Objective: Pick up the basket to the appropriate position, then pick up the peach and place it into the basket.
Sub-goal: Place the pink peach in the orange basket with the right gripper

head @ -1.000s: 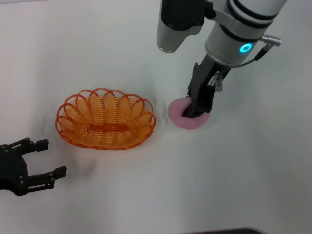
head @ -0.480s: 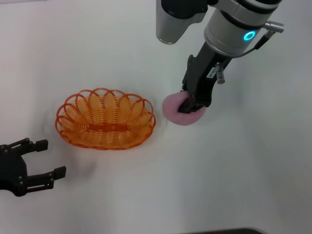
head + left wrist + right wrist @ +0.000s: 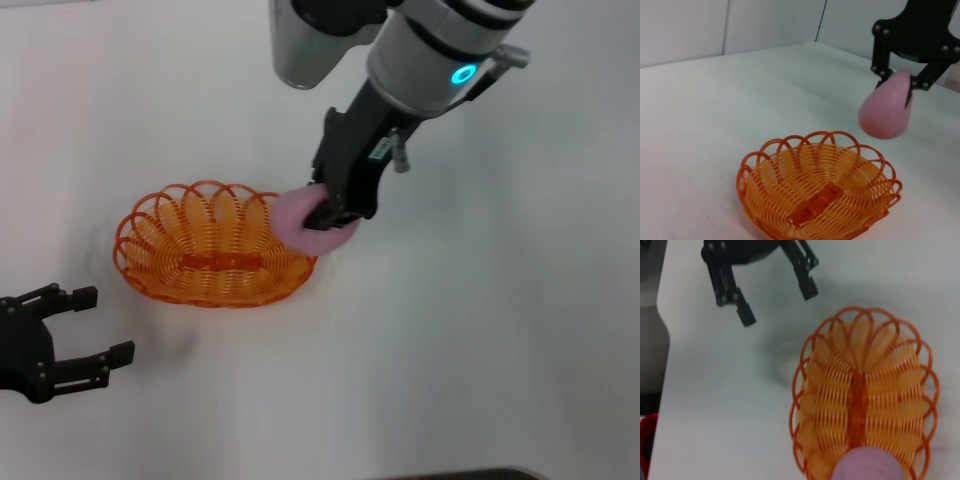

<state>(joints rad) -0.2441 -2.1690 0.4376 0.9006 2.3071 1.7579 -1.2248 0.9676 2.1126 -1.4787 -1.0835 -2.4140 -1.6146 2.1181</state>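
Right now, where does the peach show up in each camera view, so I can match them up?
Head view: the peach sits mid-frame, held by the right gripper at the basket's right rim.
Left wrist view: peach upper right, in the air above the basket, in the right gripper.
Right wrist view: peach at the bottom edge, over the basket.
Shared landmark: the orange basket.

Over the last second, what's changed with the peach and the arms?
The right gripper, shut on the peach, carried it toward the robot's left, from beside the basket to over the basket's near rim; the left wrist view shows the peach in the air. The basket and the open left gripper have not moved.
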